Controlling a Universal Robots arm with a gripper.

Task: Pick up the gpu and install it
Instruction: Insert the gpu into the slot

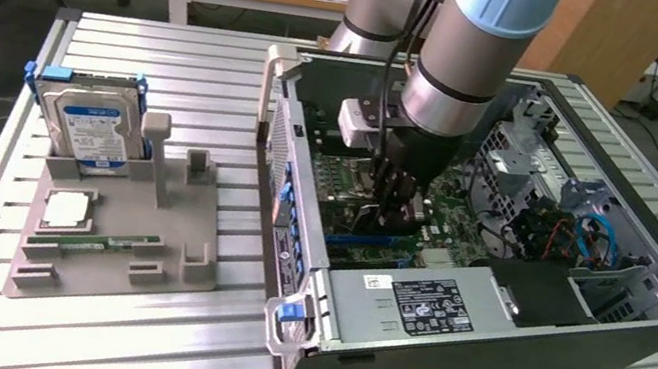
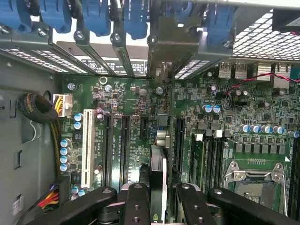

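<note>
The gpu (image 2: 158, 165) shows edge-on in the wrist view, standing upright over the green motherboard (image 2: 126, 93) among the black expansion slots. Its metal end bracket (image 2: 166, 51) reaches up to the case's rear slot openings. My gripper (image 2: 159, 194) is shut on the gpu, with one black finger (image 2: 136, 201) on each side of the card. In the exterior view, the gripper (image 1: 395, 212) reaches straight down into the open computer case (image 1: 630, 319), low over the motherboard (image 1: 344, 177). Whether the card is fully seated in its slot cannot be told.
A power supply (image 1: 416, 307) fills the case's near end; cables and a drive cage (image 1: 565, 226) sit toward the exterior view's right. A grey holder (image 1: 116, 238) outside the case carries a hard drive (image 1: 95, 128), a processor (image 1: 68, 210) and a memory stick (image 1: 95, 245). An empty processor socket (image 2: 255, 180) lies beside the slots.
</note>
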